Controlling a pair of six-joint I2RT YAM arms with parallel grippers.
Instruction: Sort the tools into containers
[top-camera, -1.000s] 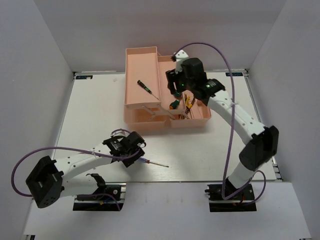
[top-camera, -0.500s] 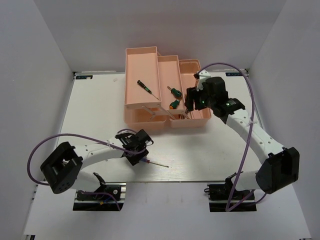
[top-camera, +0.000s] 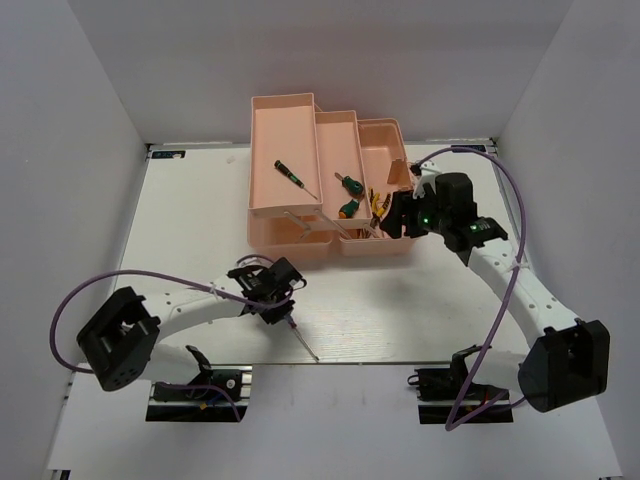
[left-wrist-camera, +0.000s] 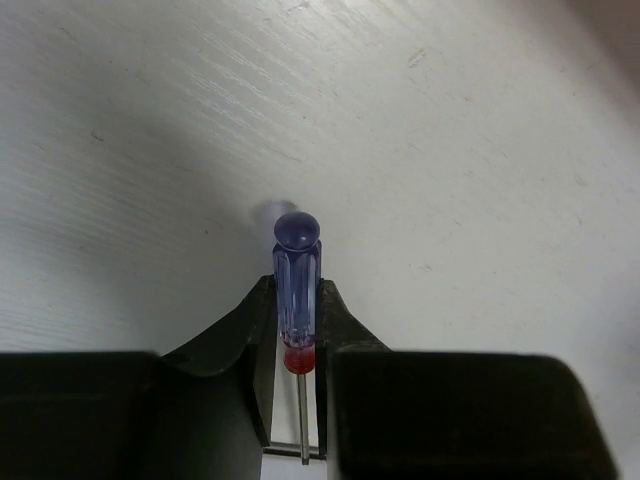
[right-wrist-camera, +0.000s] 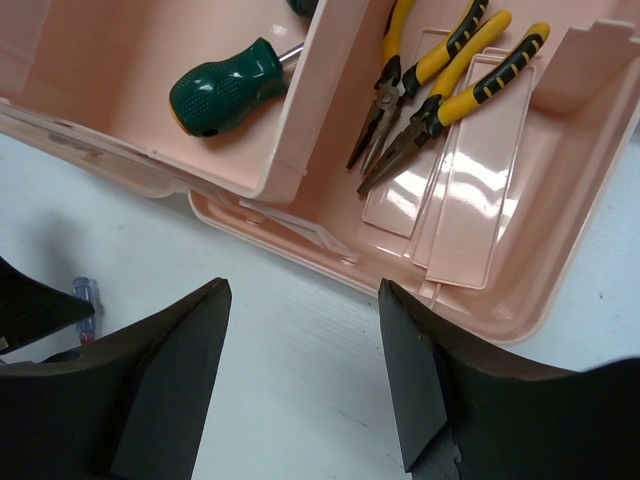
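White tabletop (top-camera: 190, 230), near edge: left pincer (left-wrist-camera: 297, 300) pinching the blue-and-red screwdriver (left-wrist-camera: 297, 280) by its handle. The rounded blue end points toward the wrist camera and the thin metal shaft runs back between the fingers. From above the shaft slants toward the front edge; whether its tip touches the tabletop cannot be told. Further back, on the right: right pincer (right-wrist-camera: 300, 300), spread and holding nothing, over the tabletop just beside the front right corner of the toolbox (top-camera: 290, 245). The toolbox is salmon-pink plastic, with its trays folded out in tiers. Right compartment: two yellow-and-black pliers (right-wrist-camera: 420, 125) side by side, noses toward the front. Middle tray: front green screwdriver (right-wrist-camera: 225, 85), stubby, and rear green screwdriver (top-camera: 345, 182), near each other but apart. Left tray, farthest back: black-and-green screwdriver (top-camera: 288, 172), thin, lying aslant on the tray floor.
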